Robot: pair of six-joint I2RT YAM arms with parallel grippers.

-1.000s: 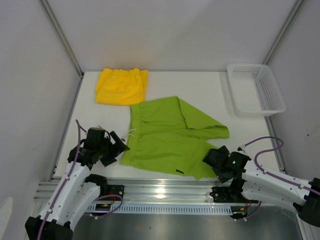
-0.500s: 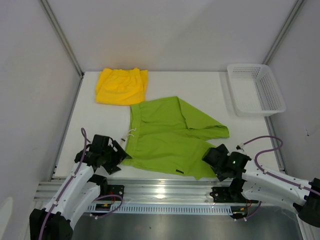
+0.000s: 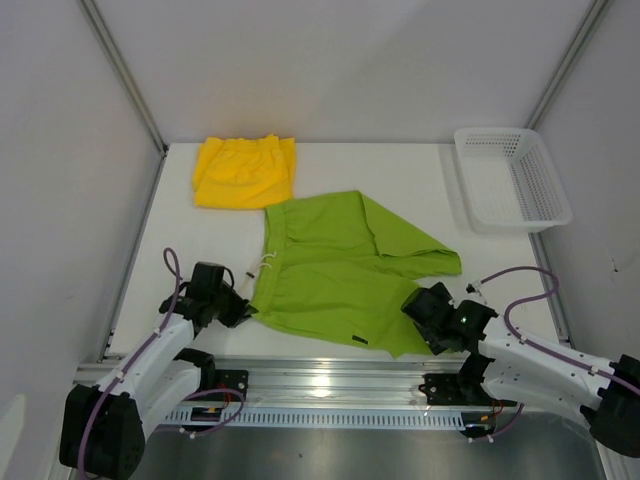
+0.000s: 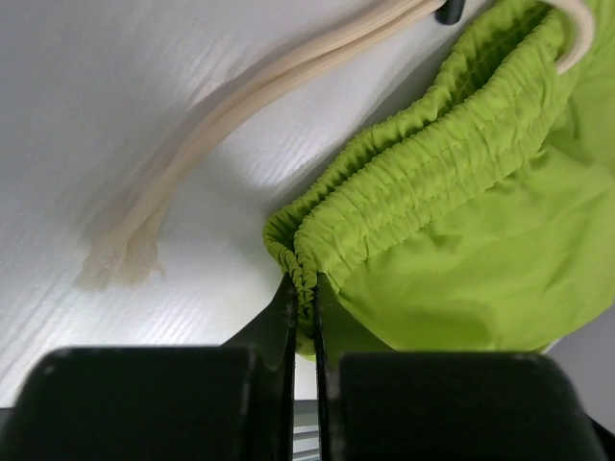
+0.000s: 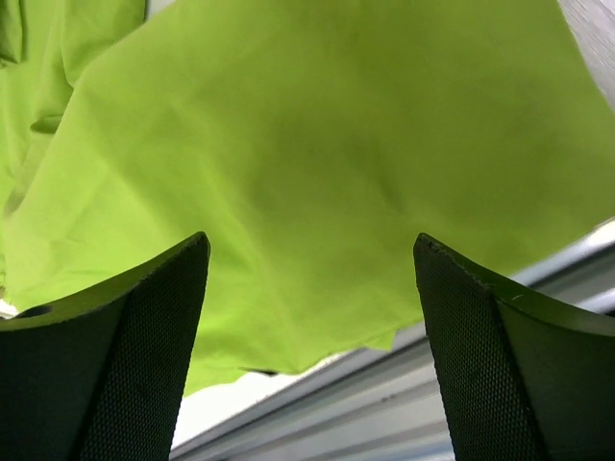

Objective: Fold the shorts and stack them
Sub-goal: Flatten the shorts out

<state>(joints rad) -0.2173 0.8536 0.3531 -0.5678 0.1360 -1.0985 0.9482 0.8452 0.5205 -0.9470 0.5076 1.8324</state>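
The lime green shorts (image 3: 340,270) lie spread over the middle of the table, with a white drawstring (image 4: 250,91) trailing off the waistband. My left gripper (image 3: 243,310) is shut on the near left corner of their elastic waistband (image 4: 306,274). My right gripper (image 3: 418,312) stands open just over the near right leg of the green shorts (image 5: 307,163), fabric showing between its fingers (image 5: 144,327). The bright yellow shorts (image 3: 244,172) lie folded at the back left, away from both grippers.
A white mesh basket (image 3: 512,178) stands at the back right. The metal rail (image 3: 330,380) runs along the table's near edge just behind both grippers. Grey walls close in the left and right sides.
My left gripper has moved right and down to the waistband corner and closed on it. The right gripper has edged slightly left over the leg, still open.
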